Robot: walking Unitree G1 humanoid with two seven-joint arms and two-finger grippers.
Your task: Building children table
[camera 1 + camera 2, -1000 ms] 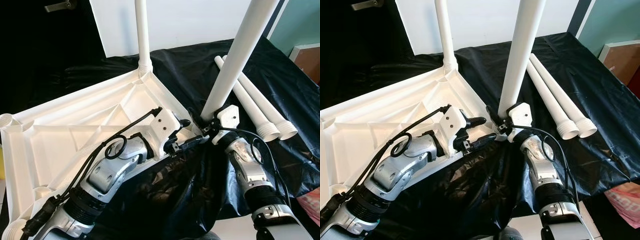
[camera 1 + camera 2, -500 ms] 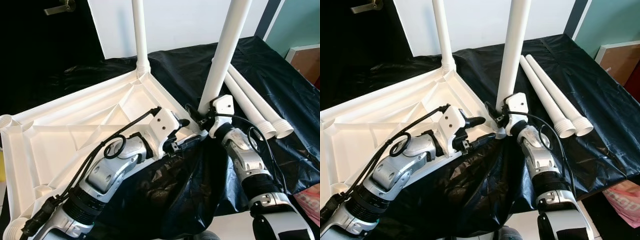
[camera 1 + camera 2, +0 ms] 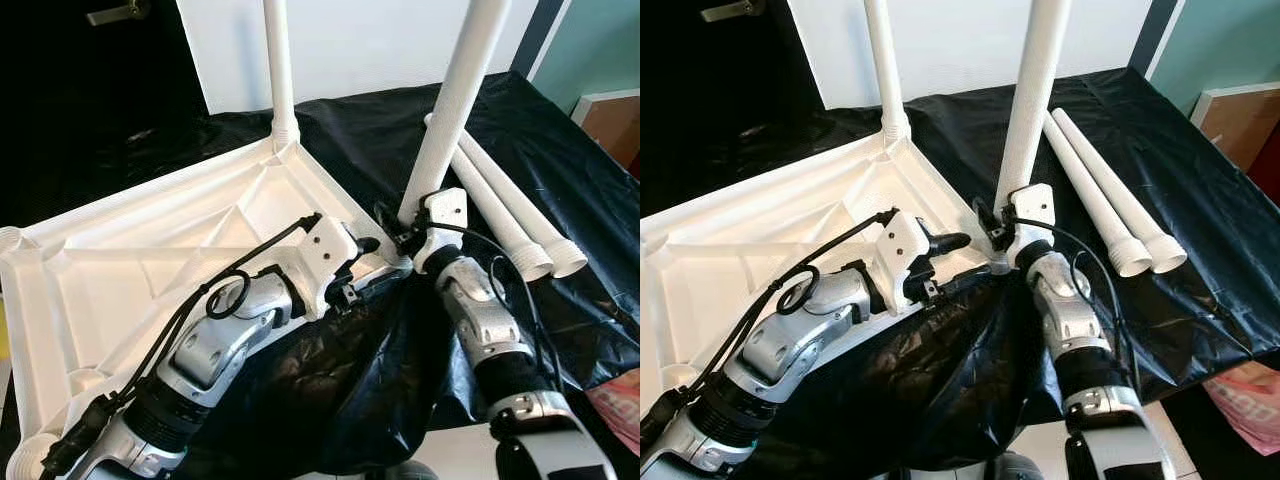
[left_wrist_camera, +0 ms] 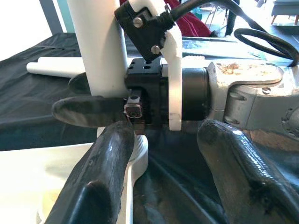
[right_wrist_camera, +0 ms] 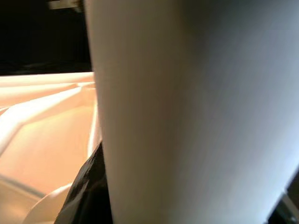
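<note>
Since a second ago the leg [image 3: 455, 110] held by the right gripper [image 3: 403, 232] has swung from a marked lean toward nearly upright, and its foot now sits at the near right corner socket of the overturned tabletop [image 3: 150, 260]. Nearest the camera, the left gripper [image 3: 372, 262] hovers near that same corner, above the tabletop's rim; in the left wrist view its fingers [image 4: 100, 182] stand apart with nothing between them. Just beyond, the right gripper is closed on the leg low down, close above the threaded collar, with one finger seen pressed flat against the tube. Farther back, a second leg [image 3: 279, 70] stands already fitted in the far corner. Two spare legs [image 3: 510, 215] lie side by side on the black cloth [image 3: 560, 170] over the counter, well to the right. In judgement, these are hollow moulded plastic parts: light, stiff and smooth, so liable to slip or turn in the grip. The low hold suits seating the foot; a long tube held there may tip at its top. The tabletop is light and may slide on the cloth unless steadied.
</note>
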